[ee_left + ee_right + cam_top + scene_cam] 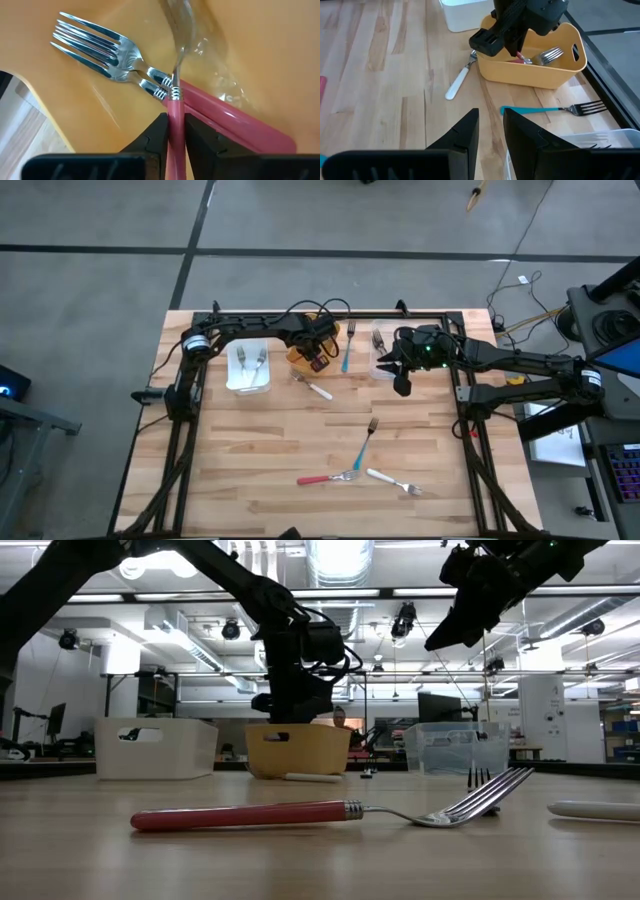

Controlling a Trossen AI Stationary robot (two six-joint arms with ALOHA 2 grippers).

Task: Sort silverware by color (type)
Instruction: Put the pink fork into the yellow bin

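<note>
Left gripper [172, 137] pinches a slim pink-handled fork [175, 100] inside the glossy orange bin [300, 358]. Right gripper [490, 132] hangs slightly parted, empty, at 3 o'clock from it.

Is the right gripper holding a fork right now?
No: in the right wrist view the right gripper has nothing between its fingers, with bare table showing through the gap, and the teal-handled fork lies on the table beyond it.
</note>
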